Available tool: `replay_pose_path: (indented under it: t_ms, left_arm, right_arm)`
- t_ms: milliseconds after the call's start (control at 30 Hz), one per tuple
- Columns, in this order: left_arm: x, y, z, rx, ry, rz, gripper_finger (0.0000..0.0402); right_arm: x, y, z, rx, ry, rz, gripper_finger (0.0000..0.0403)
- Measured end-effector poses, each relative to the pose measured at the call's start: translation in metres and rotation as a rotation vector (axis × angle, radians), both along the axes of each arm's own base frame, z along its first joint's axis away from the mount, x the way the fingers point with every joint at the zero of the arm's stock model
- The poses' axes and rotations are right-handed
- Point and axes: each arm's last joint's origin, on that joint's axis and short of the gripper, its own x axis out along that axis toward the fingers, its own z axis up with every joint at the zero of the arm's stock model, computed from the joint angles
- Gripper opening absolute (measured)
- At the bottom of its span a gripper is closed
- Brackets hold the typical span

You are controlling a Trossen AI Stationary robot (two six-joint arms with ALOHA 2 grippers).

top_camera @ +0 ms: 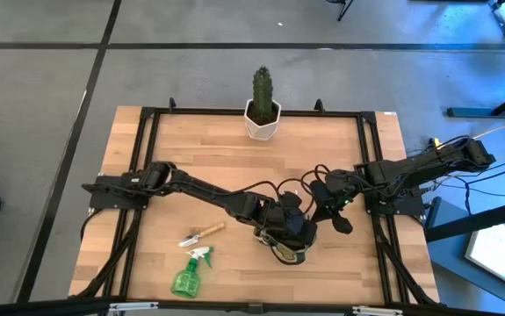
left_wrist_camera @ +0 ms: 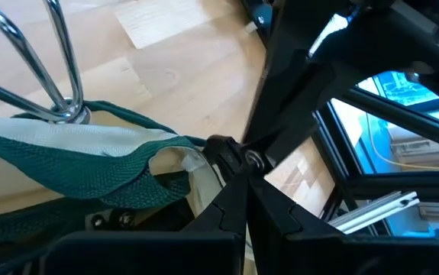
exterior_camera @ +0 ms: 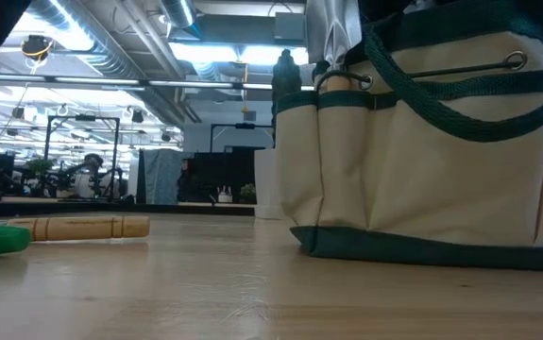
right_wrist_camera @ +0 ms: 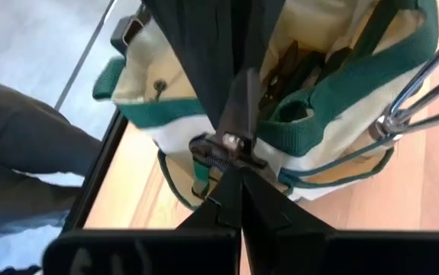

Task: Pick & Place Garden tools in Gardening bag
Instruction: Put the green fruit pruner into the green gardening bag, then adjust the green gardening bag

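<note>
— Two grippers are meeting over one bag, and both are clenched. The left gripper (left_wrist_camera: 238, 191) is pressing its fingers together right at the bag's rim, with nothing visibly caught between them.

— And the right gripper (right_wrist_camera: 238, 179)?

— Its fingers are squeezing together too, at the gardening bag's rim, beside the left gripper's fingers. I cannot tell whether those fingers are touching anything.

— What is lying farther out?

— Beside the left fingers, a green strap (left_wrist_camera: 74, 172) is draping over the cream cloth, and the metal prongs of a hand fork are rising past it. Well away from both grippers, a wooden-handled trowel (top_camera: 201, 234) is lying on the table (top_camera: 182, 149), with the green spray bottle (top_camera: 188, 274) near it. Beyond everything, a cactus (top_camera: 263, 105) is standing at the far edge.
</note>
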Motion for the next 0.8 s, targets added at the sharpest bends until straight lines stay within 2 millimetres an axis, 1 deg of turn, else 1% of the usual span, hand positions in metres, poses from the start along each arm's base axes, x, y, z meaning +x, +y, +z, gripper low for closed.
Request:
replay_pose_path:
  t_ms: [100,300,500,567,667,800]
  left_arm:
    - [0.0,0.0,0.0,0.008,0.007,-0.003,0.0001]
    - [-0.005,0.0,0.001,0.057,0.028,0.056,0.0001]
    - [-0.01,-0.001,0.012,0.084,0.015,0.067,0.0002]
    - [-0.011,0.0,0.013,0.112,0.011,0.083,0.0001]
    - [-0.016,0.001,0.021,0.157,0.006,0.123,0.0001]
    - [-0.022,0.002,0.028,0.157,0.022,0.131,0.0001]
  right_arm:
    - [-0.001,0.0,-0.001,-0.012,0.005,0.011,0.0]
    - [-0.009,-0.002,0.002,-0.037,0.005,0.039,0.0]
    - [-0.018,-0.005,0.009,-0.073,-0.028,0.015,0.0]
    - [-0.023,-0.007,0.01,-0.107,-0.02,0.0,0.0]
    - [-0.029,-0.01,0.011,-0.154,-0.011,-0.025,0.0]
    - [-0.032,-0.011,0.01,-0.166,0.009,-0.021,0.0]
